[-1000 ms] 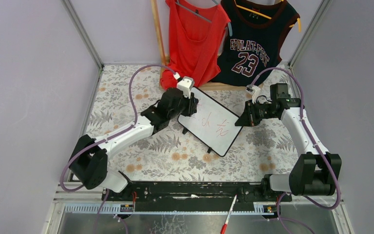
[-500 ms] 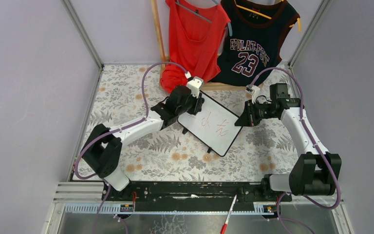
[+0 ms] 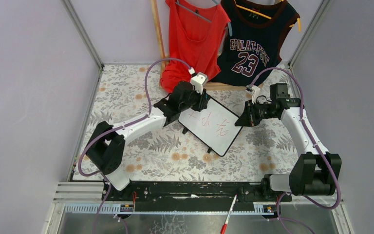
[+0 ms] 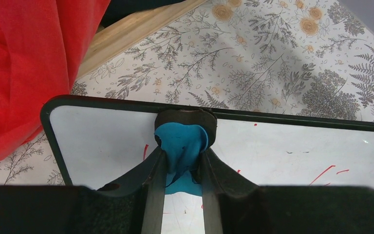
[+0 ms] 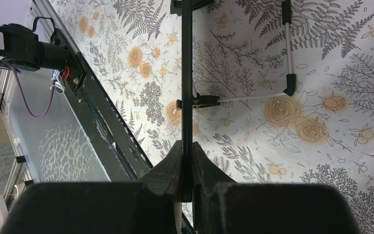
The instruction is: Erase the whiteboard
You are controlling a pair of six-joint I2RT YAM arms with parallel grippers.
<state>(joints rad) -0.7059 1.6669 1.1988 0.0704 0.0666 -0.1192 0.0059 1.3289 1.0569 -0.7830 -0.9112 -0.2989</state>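
Note:
The whiteboard point(image 3: 212, 126) is a white board with a thin black frame, lying tilted at mid table with red marks on it. My right gripper point(image 3: 241, 118) is shut on its right edge; in the right wrist view the board point(image 5: 187, 73) shows edge-on between the fingers. My left gripper point(image 3: 200, 102) is shut on a blue eraser with a black pad point(image 4: 185, 139). The eraser presses on the board's far edge point(image 4: 102, 139). Red marks point(image 4: 328, 171) lie to its right.
A red top point(image 3: 195, 39) and a dark jersey with 23 point(image 3: 253, 41) hang at the back over a wooden rail point(image 3: 224, 86). A red marker point(image 3: 228, 214) lies at the near edge by the arm bases. The cloth is floral.
My left gripper has moved right and toward the back along the board with the eraser, reaching the board's far edge. The right gripper and board have stayed put.

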